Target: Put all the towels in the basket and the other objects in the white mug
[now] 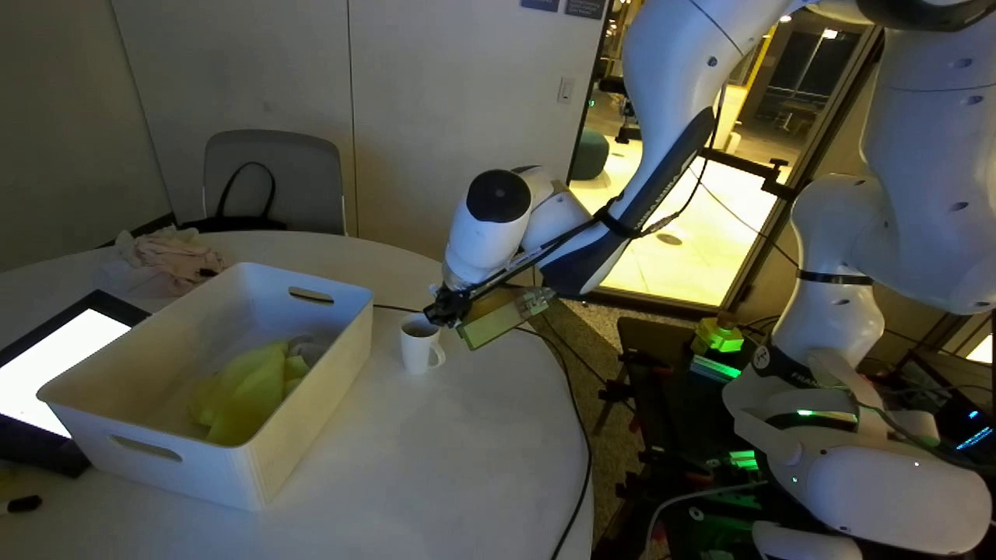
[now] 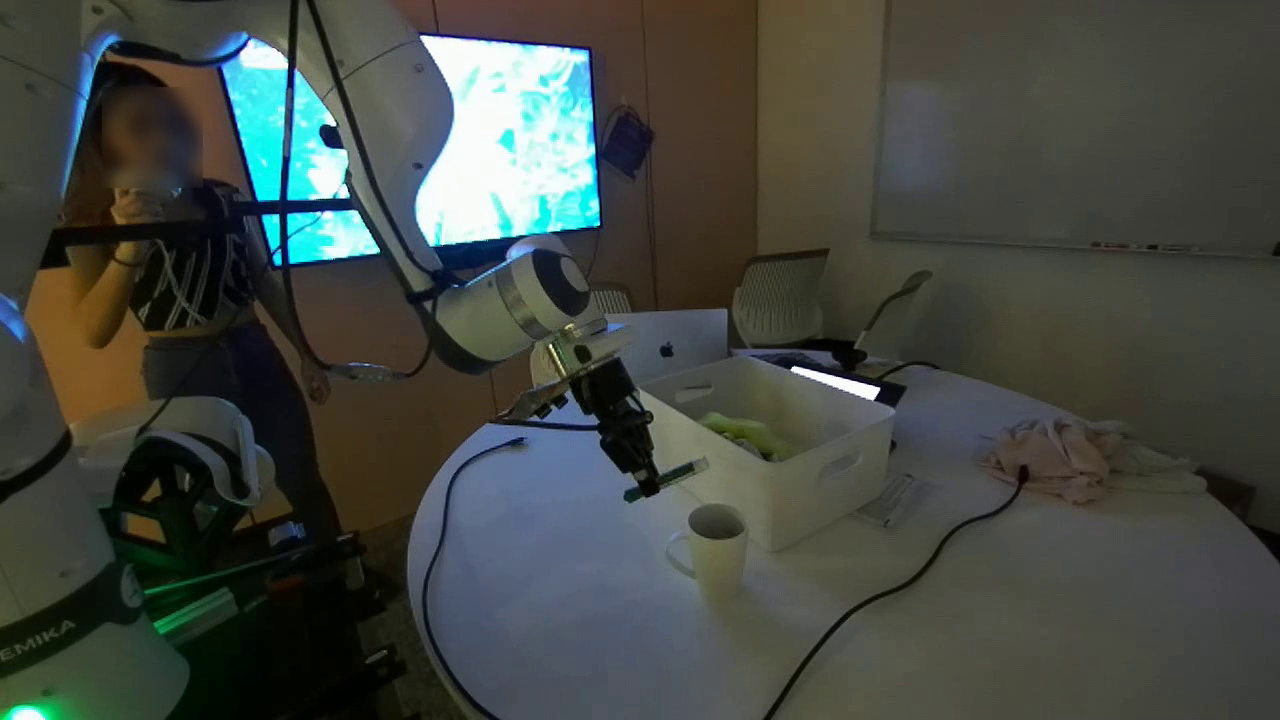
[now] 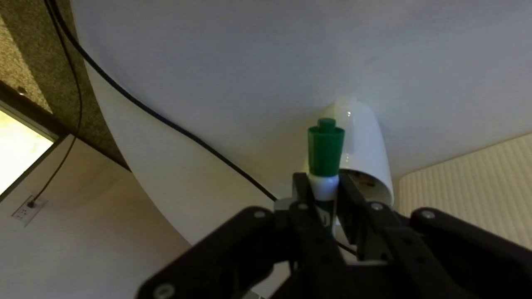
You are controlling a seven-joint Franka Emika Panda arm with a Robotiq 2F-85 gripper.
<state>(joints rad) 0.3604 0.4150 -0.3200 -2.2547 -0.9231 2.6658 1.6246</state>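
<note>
My gripper (image 2: 645, 482) is shut on a green-capped marker (image 3: 326, 151), held roughly level in an exterior view (image 2: 690, 471). The white mug (image 2: 718, 560) stands upright on the table, just below and beside the gripper; it also shows in the wrist view (image 3: 370, 137), with something dark inside that I cannot make out. The white basket (image 1: 319, 400) stands beside the mug. A yellow-green towel (image 1: 245, 389) and a greyish cloth (image 1: 309, 350) lie in it. A pink cloth (image 2: 1055, 460) and a whitish cloth (image 2: 1150, 465) lie on the table past the basket.
A black device with a bright screen (image 1: 66, 362) lies beside the basket. A dark-ended pen (image 1: 23, 504) is at the table's edge of view. A black cable (image 2: 900, 590) runs across the table near the mug. A laptop (image 2: 670, 345) stands behind the basket.
</note>
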